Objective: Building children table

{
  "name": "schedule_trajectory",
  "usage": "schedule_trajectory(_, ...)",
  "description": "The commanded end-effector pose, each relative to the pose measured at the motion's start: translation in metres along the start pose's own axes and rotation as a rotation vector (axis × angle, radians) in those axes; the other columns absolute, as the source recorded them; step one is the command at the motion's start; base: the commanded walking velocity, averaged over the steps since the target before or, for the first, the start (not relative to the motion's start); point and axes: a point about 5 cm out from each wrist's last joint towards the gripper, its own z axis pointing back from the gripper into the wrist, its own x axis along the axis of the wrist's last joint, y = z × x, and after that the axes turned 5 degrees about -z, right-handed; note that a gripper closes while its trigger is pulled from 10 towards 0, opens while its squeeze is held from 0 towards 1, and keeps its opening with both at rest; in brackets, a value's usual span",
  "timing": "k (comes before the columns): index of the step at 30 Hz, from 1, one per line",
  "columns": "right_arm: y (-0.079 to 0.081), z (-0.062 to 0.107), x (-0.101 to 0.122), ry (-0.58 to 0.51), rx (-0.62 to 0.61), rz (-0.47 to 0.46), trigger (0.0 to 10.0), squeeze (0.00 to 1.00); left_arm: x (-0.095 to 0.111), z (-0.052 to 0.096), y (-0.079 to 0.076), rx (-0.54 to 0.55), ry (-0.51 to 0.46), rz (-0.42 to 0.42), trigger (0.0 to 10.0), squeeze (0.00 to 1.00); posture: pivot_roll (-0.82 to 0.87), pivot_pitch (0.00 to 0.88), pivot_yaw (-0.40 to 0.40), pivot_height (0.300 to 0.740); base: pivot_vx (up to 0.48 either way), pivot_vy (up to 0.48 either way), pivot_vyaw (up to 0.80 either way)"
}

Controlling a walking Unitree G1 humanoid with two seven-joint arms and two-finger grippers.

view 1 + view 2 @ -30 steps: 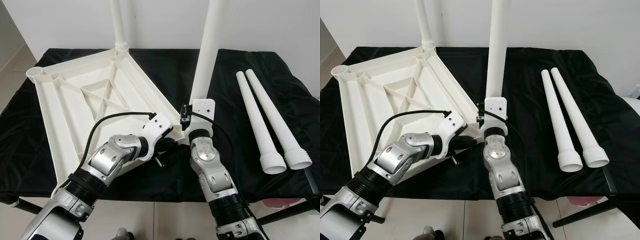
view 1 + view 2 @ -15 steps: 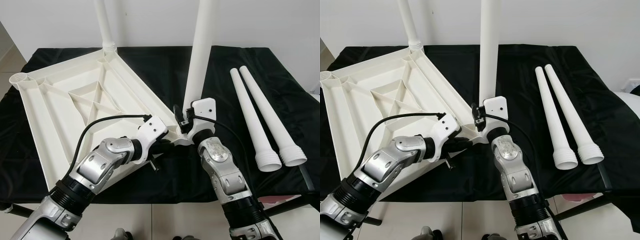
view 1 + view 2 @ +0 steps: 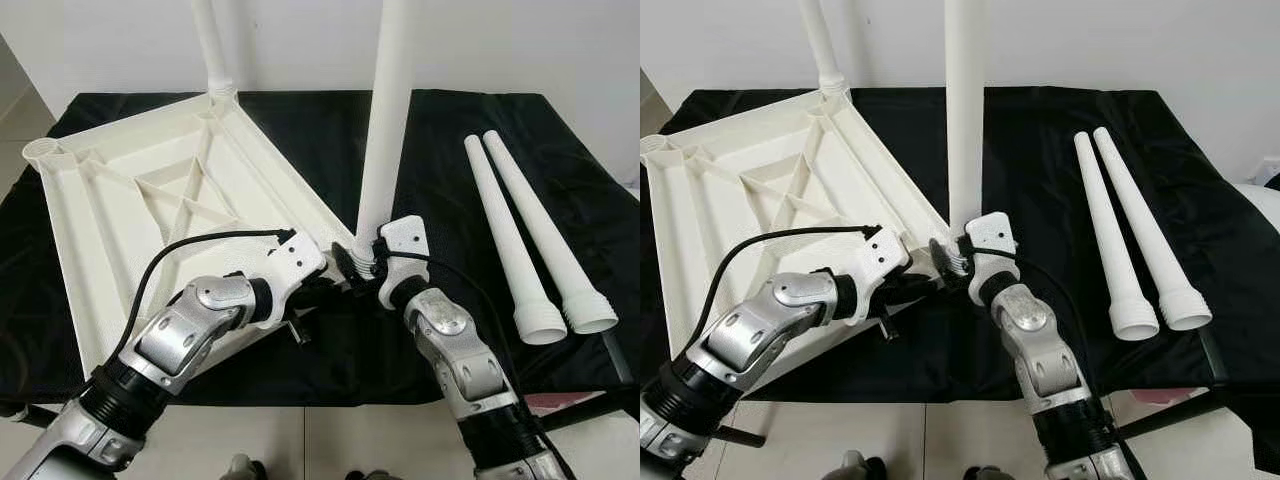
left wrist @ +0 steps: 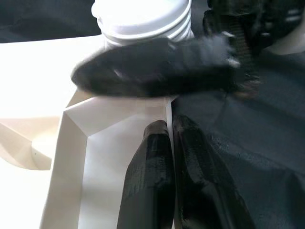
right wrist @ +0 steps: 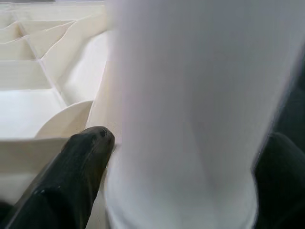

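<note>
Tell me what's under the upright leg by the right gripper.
The upright leg stands at the tabletop's near corner, its ribbed base there between the right gripper's open fingers. The fingers and wrist hide the socket and seating.

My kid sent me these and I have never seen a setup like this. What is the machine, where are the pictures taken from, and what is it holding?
It is a humanoid robot with two silver arms ending in two-fingered black grippers. Two pictures come from cameras in its head, looking down; the other two from cameras on its wrists.

On a black-covered table lies a white children's tabletop, upside down, ribs showing. One leg already stands in its far corner. Two spare legs lie to the robot's right.

The right gripper has its open fingers around an upright leg at the near corner. The left gripper, fingers closed on the tabletop's edge, steadies that corner.
</note>
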Motion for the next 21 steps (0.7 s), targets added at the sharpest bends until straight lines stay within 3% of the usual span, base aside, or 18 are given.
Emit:
schedule_trajectory(1, 0.007, 0.002, 0.001, -0.015, 0.05, 0.029, 10.0, 0.49, 0.025, 0.004, -0.011, -0.17, -0.125, -0.111, 0.0, 0.0, 0.03, 0.155, 0.016, 0.74, 0.0, 0.0, 0.0)
schedule_trajectory(2, 0.009, 0.002, 0.004, -0.029, 0.064, 0.03, 10.0, 0.0, 0.024, 0.003, -0.012, -0.173, -0.122, -0.114, 0.0, 0.0, 0.03, 0.153, 0.015, 0.74, 0.0, 0.0, 0.0)
schedule_trajectory(9, 0.017, 0.0, 0.022, -0.133, 0.07, -0.008, 10.0, 0.0, 0.015, -0.001, -0.017, -0.181, -0.077, -0.137, 0.0, 0.0, 0.03, 0.147, 0.012, 0.74, 0.0, 0.0, 0.0)
schedule_trajectory(12, 0.012, -0.004, 0.021, -0.125, -0.081, 0.011, 10.0, 0.0, 0.012, -0.003, -0.021, -0.183, -0.075, -0.124, 0.0, 0.0, 0.03, 0.143, 0.01, 0.74, 0.0, 0.0, 0.0)
schedule_trajectory(17, 0.008, -0.004, 0.014, -0.085, -0.188, 0.038, 10.0, 0.0, 0.012, -0.003, -0.021, -0.18, -0.074, -0.121, 0.0, 0.0, 0.02, 0.141, 0.008, 0.74, 0.0, 0.0, 0.0)
schedule_trajectory(18, 0.011, -0.004, 0.009, -0.066, -0.233, 0.04, 7.6, 0.0, 0.011, -0.003, -0.02, -0.177, -0.075, -0.12, 0.0, 0.0, 0.02, 0.139, 0.008, 0.74, 0.0, 0.0, 0.0)
schedule_trajectory(19, 0.012, -0.004, 0.006, -0.049, -0.263, 0.027, 0.7, 0.0, 0.011, -0.003, -0.02, -0.175, -0.076, -0.119, 0.0, 0.0, 0.02, 0.139, 0.008, 0.74, 0.0, 0.0, 0.0)
schedule_trajectory(20, 0.012, -0.005, 0.003, -0.027, -0.298, 0.023, 0.0, 0.0, 0.011, -0.004, -0.019, -0.174, -0.077, -0.12, 0.0, 0.0, 0.02, 0.139, 0.009, 0.74, 0.0, 0.0, 0.0)
schedule_trajectory(21, 0.012, -0.005, 0.003, -0.027, -0.298, 0.023, 0.0, 0.0, 0.011, -0.004, -0.019, -0.174, -0.077, -0.12, 0.0, 0.0, 0.02, 0.139, 0.009, 0.74, 0.0, 0.0, 0.0)
